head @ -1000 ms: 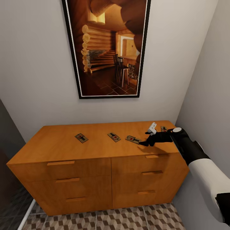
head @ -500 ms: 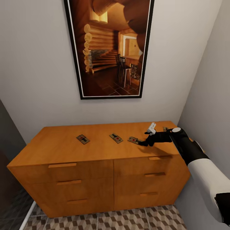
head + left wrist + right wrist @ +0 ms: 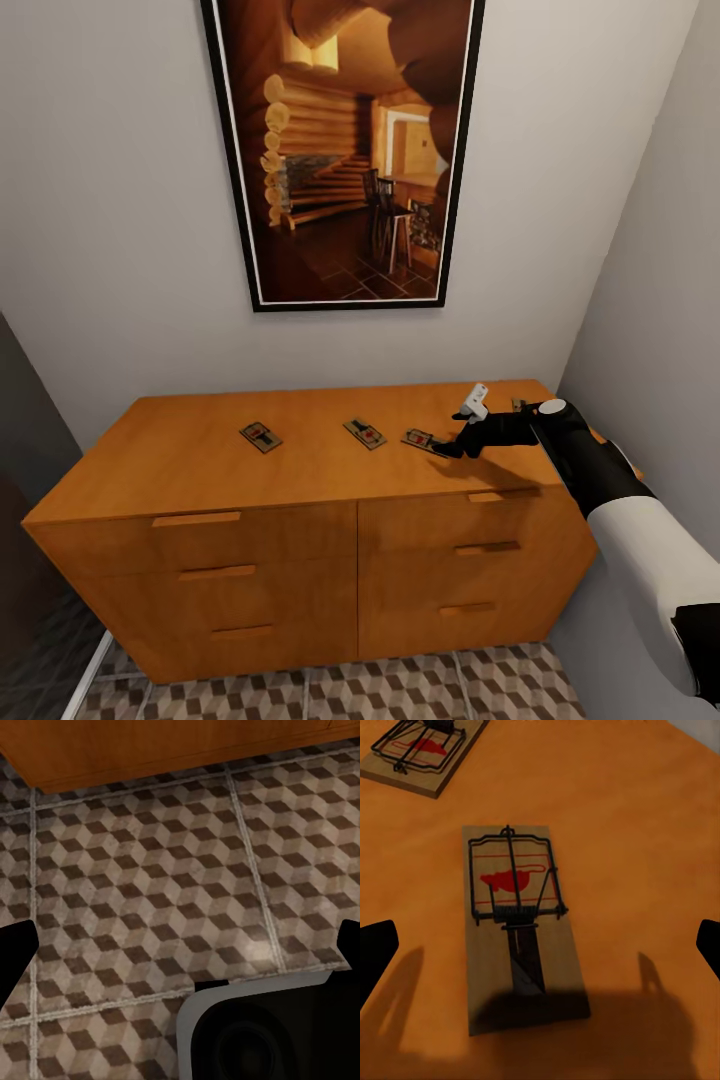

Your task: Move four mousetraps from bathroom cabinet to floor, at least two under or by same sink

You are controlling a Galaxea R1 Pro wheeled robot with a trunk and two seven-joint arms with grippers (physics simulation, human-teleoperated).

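My right tool (image 3: 452, 448) hangs over the top of the cabinet (image 3: 300, 470), right above one mousetrap (image 3: 519, 922). Its two fingers are spread wide apart, one on each side of the trap, and they hold nothing. My left tool (image 3: 180, 952) hangs low over the bathroom floor (image 3: 150, 870) with its fingers spread wide too, and it is empty.

The traps sit on the cabinet top. I can see one at the left (image 3: 259, 436), one in the middle (image 3: 365, 433), the one under my tool, and a small bit of what may be the fourth (image 3: 518, 405) behind my right arm.

Here is what could go wrong. The trap is very flat and thin. If I come down too high, my fingers may close on air. If I come down too hard, they may bump the wood and push the trap away. The trap lies a little crooked under me, so my fingers could catch the wire and not the board, and it might slip out. My arm could also knock that far trap off the edge.
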